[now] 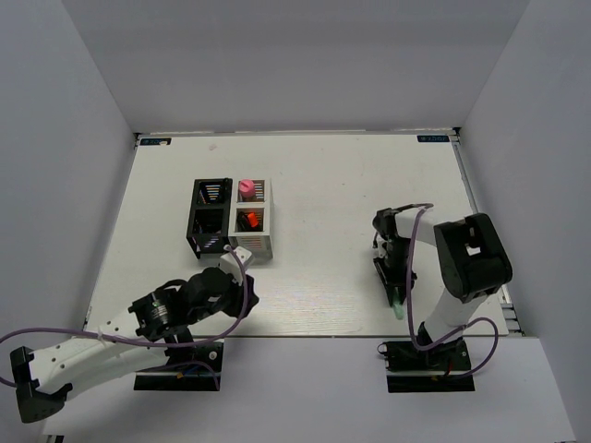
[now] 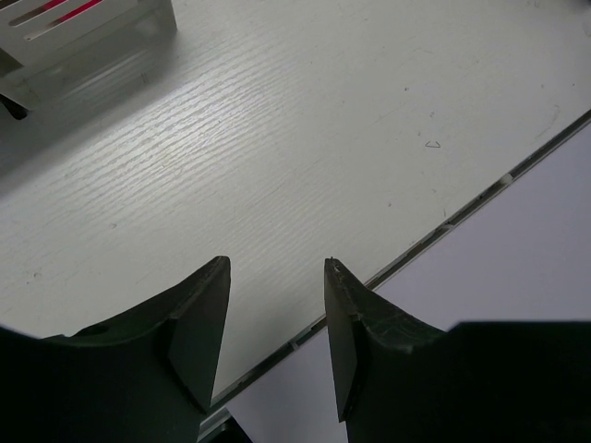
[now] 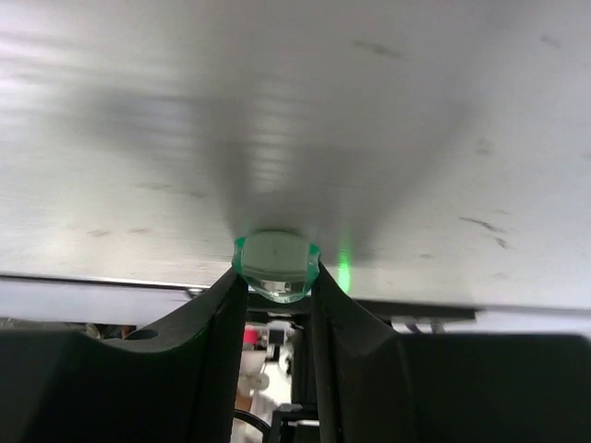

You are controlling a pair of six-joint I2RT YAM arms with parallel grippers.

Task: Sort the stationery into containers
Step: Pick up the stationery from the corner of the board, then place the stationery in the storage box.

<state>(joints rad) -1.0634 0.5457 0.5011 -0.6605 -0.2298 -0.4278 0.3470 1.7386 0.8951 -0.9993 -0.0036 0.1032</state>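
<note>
My right gripper [image 1: 394, 293] is shut on a green-capped pen [image 1: 397, 308] low over the table near its front edge. In the right wrist view the translucent green cap end [image 3: 275, 260] sits pinched between the fingertips of the gripper [image 3: 275, 273], and the pen's body is hidden. My left gripper [image 1: 242, 293] is open and empty just in front of the white organizer [image 1: 251, 242], and its jaws [image 2: 277, 269] stand apart over bare table. The white organizer holds a pink marker [image 1: 246, 189] and an orange-red item [image 1: 247, 220]. The black organizer [image 1: 209, 218] stands against its left side.
The table's front edge [image 2: 443, 226] runs just beyond my left fingertips. A corner of the white organizer [image 2: 83, 37] shows at the top left of the left wrist view. White walls enclose the table on three sides.
</note>
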